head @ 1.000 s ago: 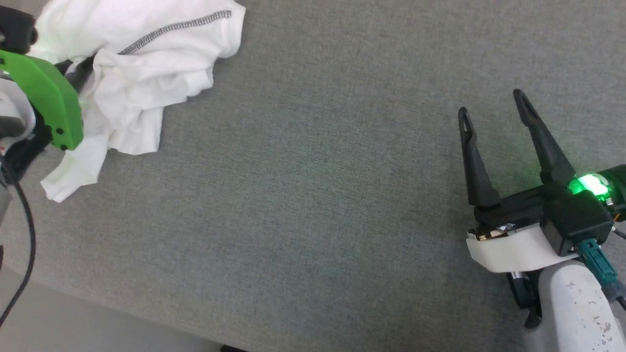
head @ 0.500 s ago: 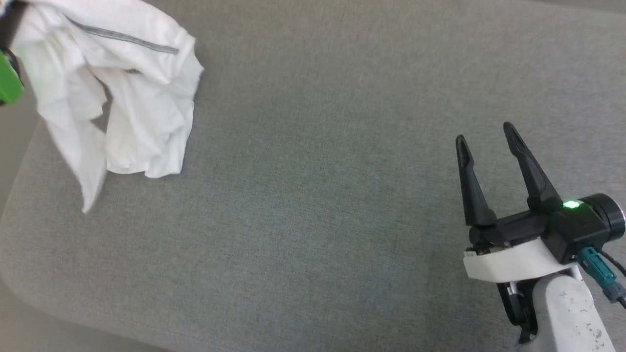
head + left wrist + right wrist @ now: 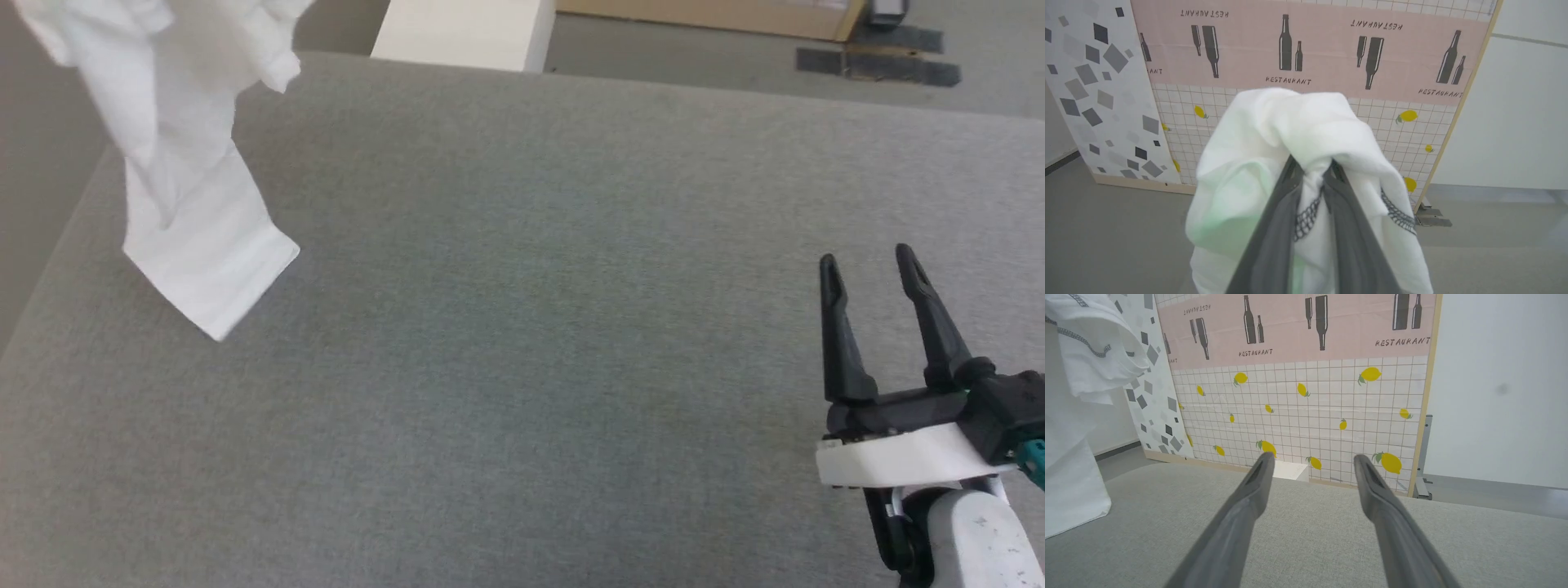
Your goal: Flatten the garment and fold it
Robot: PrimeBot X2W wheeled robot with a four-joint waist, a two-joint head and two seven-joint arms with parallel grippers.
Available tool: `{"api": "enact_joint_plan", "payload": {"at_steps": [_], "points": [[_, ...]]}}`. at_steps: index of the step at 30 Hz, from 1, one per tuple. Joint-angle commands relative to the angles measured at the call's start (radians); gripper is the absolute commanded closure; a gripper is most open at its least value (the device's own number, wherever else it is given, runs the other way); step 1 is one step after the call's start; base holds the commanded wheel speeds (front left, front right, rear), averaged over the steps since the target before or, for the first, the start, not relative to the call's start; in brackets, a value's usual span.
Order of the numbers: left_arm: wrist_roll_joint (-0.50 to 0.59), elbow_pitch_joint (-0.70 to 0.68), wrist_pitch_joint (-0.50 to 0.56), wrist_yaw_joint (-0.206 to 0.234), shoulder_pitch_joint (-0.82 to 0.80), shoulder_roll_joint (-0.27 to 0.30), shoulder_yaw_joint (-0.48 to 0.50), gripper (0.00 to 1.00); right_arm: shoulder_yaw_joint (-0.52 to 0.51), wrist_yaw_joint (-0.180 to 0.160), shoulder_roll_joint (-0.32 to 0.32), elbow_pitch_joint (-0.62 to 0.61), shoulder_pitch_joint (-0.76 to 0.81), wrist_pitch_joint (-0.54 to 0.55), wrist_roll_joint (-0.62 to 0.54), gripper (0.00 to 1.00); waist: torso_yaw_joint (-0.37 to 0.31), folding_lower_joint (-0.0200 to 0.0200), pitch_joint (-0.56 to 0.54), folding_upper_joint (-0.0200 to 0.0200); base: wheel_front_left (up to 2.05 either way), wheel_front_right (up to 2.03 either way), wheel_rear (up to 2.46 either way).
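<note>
The garment (image 3: pixel 180 163), a thin white shirt, hangs bunched at the upper left of the head view, its lower end reaching down over the grey padded table (image 3: pixel 531 343). In the left wrist view my left gripper (image 3: pixel 1312 169) is shut on a fold of the garment (image 3: pixel 1298 126), whose dark zigzag seam shows beside the fingers. My right gripper (image 3: pixel 869 265) stands open at the lower right of the table, nothing between its fingers. The right wrist view has the right gripper (image 3: pixel 1310 465) low over the table and the garment (image 3: pixel 1073 428) hanging at the left.
A white box (image 3: pixel 461 33) stands past the table's far edge, with the wooden bottom edge of a printed panel behind it. Printed panels (image 3: pixel 1298 375) with bottles and lemons stand beyond the table. The table's left edge runs just under the hanging cloth.
The garment has been lifted off the table and now hangs from my left gripper. The head camera has tilted up, bringing the table's far edge and the floor into view. The right gripper stays open.
</note>
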Motion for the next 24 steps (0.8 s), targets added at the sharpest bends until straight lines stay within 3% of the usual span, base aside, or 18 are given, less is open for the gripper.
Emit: {"api": "enact_joint_plan", "payload": {"at_steps": [1,8,18,24], "points": [[-0.014,-0.018,0.006,0.015,-0.039,-0.021,0.006,1.00,-0.013,-0.002,0.000,-0.007,0.009,-0.006,0.007,0.00,-0.052,0.0001,-0.047,0.0000,0.00,0.00,0.00],[-0.028,-0.072,-0.004,0.101,-0.163,-0.156,0.016,1.00,-0.063,-0.002,0.000,-0.014,0.004,-0.006,0.019,0.00,-0.119,0.0001,-0.065,0.0000,0.00,0.00,0.00],[-0.049,-0.102,-0.031,0.122,-0.298,-0.380,-0.039,1.00,-0.126,-0.002,0.000,-0.024,-0.007,-0.006,0.041,0.00,-0.207,0.0001,-0.038,0.0000,0.00,0.00,0.00],[-0.061,-0.137,-0.044,0.129,-0.292,-0.491,-0.095,1.00,-0.197,-0.002,0.000,-0.043,-0.026,-0.006,0.048,0.00,-0.254,0.0001,-0.014,0.0000,0.00,0.00,0.00]]}}
